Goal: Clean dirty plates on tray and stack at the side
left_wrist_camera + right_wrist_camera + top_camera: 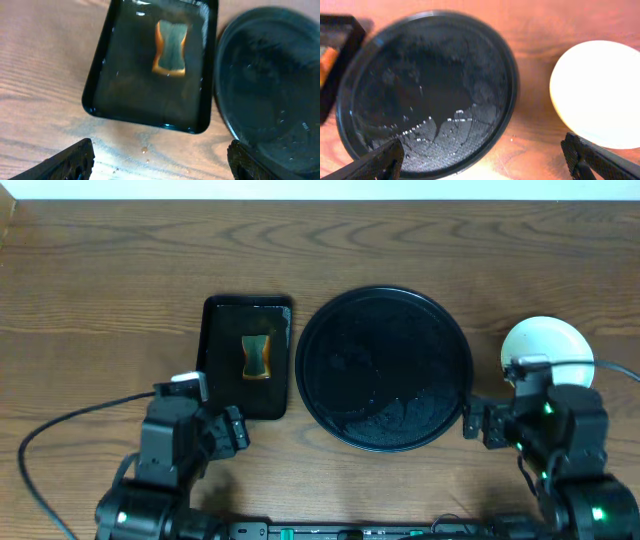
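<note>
Round black tray [384,305] sits mid-table, slightly toward the right edge. No plate is on it; its floor is wet, with streaks and beads of water catching light on the near half. One pale yellow plate [600,92] lies on the wooden table [100,300] between the tray and the right edge, apart from the tray rim. Its top face is free of smears. The right arm covers its near part in the overhead view, so I cannot tell whether other plates lie beneath it. Rectangular black tray [100,80] is just left of the round one, holding liquid and a sponge [170,47] with a dark pad and orange sides. A few water droplets [145,149] lie on the wood at its near edge. Left gripper [162,165] hovers near that edge, jaws apart, nothing between them. Right gripper [482,162] hovers over the right rim of the round tray, jaws apart, also empty.
</note>
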Available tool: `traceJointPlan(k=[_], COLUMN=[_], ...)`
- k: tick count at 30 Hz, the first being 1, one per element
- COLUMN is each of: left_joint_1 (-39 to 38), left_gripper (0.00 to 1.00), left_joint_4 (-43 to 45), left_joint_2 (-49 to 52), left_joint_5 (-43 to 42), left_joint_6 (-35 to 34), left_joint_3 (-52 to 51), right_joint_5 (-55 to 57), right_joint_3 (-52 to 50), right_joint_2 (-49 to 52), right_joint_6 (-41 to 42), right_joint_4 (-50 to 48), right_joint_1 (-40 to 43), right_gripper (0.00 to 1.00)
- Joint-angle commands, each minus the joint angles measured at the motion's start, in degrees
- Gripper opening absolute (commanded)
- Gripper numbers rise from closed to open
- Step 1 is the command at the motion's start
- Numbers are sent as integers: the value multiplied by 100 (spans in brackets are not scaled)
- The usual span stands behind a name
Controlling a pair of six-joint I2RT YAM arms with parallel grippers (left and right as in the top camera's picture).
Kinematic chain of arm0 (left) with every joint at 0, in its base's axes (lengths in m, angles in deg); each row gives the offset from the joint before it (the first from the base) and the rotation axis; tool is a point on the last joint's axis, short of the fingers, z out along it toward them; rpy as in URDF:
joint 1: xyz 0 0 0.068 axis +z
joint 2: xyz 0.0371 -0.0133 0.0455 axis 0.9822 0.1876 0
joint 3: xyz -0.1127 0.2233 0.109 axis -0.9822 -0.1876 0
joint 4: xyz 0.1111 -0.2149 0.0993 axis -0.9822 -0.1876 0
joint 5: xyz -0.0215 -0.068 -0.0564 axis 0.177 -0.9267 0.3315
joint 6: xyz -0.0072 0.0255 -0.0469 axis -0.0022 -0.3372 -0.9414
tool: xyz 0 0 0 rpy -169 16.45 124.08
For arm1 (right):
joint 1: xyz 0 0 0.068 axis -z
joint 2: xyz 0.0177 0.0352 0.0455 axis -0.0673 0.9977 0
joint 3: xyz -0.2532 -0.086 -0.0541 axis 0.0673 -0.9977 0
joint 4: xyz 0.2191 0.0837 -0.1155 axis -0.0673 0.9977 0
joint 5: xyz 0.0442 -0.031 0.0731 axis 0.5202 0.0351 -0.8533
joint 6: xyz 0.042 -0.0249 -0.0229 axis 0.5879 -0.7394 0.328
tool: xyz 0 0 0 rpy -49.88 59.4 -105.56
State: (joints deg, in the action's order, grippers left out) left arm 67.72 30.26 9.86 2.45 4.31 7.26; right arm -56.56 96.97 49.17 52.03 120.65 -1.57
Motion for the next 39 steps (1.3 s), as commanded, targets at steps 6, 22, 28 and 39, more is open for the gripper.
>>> traceJointPlan(k=[6, 22, 28, 39], left_joint_1=[-20, -20, -20, -20], left_gripper=[87, 87, 87, 88], left_joint_4=[-20, -26, -26, -26], left_joint_2=[-181, -181, -181, -181], left_joint_5=[28, 28, 28, 28], left_joint_6=[11, 11, 11, 11], left_joint_3=[-42, -42, -42, -42], right_joint_5=[61, 358, 363, 363], right_joint_3=[-57, -225, -1060, -2907], right_joint_2=[-321, -695, -1952, -3652], right_joint_6=[63, -20, -20, -20], right_joint_4=[219, 391, -848, -3101], right_joint_1=[-35, -63, -105, -120], right_gripper=[99, 99, 99, 99])
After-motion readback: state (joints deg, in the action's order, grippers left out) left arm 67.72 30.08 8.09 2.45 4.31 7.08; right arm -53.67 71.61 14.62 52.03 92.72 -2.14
